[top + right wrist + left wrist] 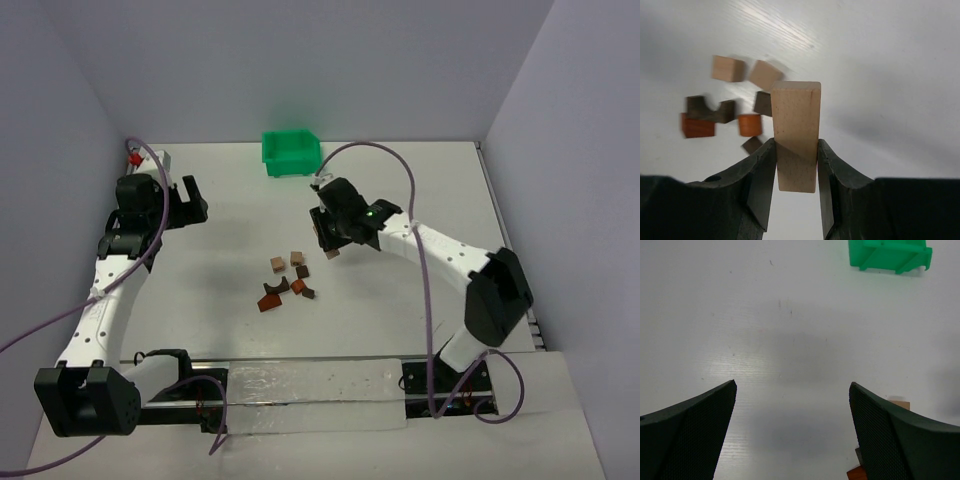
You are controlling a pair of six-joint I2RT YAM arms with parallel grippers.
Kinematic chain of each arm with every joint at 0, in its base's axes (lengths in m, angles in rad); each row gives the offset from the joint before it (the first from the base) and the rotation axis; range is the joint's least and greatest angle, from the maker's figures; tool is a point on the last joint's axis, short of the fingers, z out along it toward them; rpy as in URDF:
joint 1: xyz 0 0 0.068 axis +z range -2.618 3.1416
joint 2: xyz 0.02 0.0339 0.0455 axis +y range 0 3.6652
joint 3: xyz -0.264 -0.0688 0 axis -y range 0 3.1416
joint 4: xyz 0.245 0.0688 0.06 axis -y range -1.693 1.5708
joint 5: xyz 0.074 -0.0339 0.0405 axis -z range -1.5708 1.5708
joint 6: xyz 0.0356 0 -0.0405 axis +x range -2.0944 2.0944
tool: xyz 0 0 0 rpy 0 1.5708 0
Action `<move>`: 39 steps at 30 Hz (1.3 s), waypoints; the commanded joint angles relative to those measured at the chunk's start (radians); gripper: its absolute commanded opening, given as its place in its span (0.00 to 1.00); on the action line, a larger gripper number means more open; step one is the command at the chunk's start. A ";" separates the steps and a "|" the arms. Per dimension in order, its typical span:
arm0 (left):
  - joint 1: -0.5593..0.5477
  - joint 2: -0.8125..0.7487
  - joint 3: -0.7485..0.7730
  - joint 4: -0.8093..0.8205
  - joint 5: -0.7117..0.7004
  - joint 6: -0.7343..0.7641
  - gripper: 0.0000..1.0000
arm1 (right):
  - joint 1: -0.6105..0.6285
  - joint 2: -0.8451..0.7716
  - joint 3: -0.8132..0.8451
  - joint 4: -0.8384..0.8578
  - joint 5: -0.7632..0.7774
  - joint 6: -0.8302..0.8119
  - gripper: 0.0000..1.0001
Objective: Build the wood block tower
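Right tool (796, 146) clamped on one end of the light tan bar (796, 115), near the loose blocks (290, 278) on the table (420, 190); seat it squarely and plumb before releasing; left tool (792, 385) wide open, empty

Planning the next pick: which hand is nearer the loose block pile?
Right. The right hand, shut on a tan bar, hangs just beyond the loose blocks on their right; the left hand, open, is well off to their left.
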 commanded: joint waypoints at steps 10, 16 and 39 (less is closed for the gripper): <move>0.002 0.041 0.159 0.031 0.075 -0.026 0.99 | -0.029 0.346 0.093 0.108 -0.074 -0.069 0.00; 0.002 0.051 0.166 0.038 0.060 -0.025 0.99 | 0.008 0.361 0.038 0.152 -0.115 -0.034 0.00; 0.002 0.066 0.163 0.045 0.035 -0.043 0.99 | 0.145 0.303 -0.014 0.171 -0.003 0.256 0.00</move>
